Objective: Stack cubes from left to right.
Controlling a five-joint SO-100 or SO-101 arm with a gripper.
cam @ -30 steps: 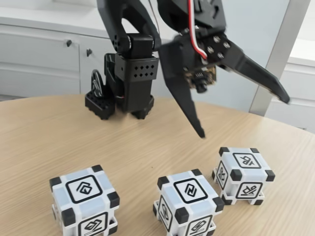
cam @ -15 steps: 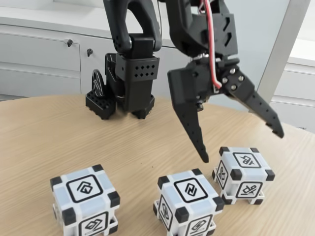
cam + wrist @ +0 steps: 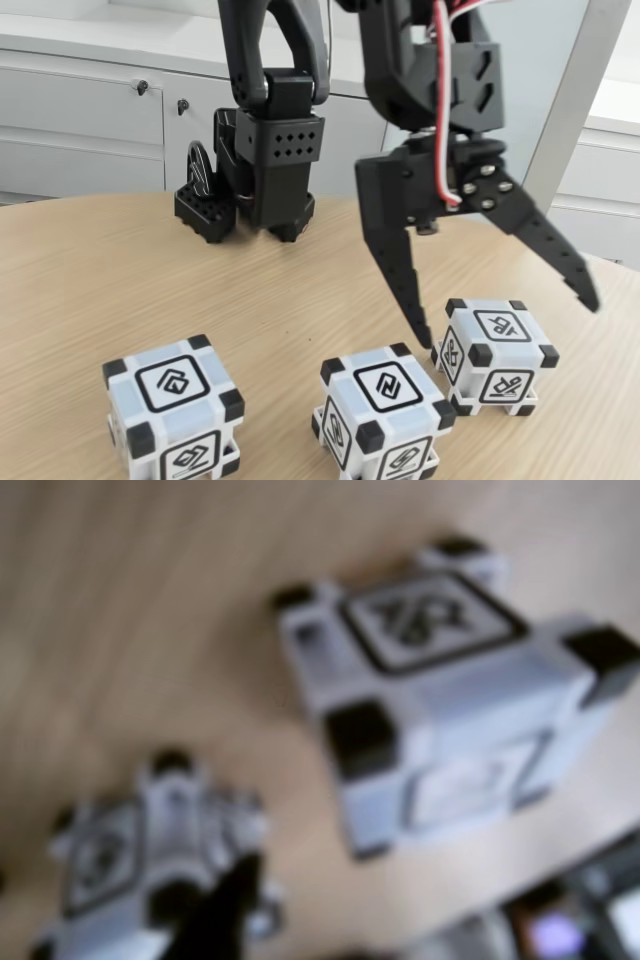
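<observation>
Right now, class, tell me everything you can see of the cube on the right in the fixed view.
The right cube looks like white plastic, with black corner blocks and a black-framed symbol on each visible face. It sits upright on the wooden table, apart from the middle cube, touching nothing else. The open gripper hangs above it, one finger on each side. The wrist view shows it blurred.

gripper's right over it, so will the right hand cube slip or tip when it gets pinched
The right cube looks like rigid plastic with flat faces, so it probably won't deform or roll. Its smooth white sides may be slightly slippery, though the raised black corner blocks could help the open gripper stay seated. It sits flat on the table, so tipping seems unlikely.
</observation>
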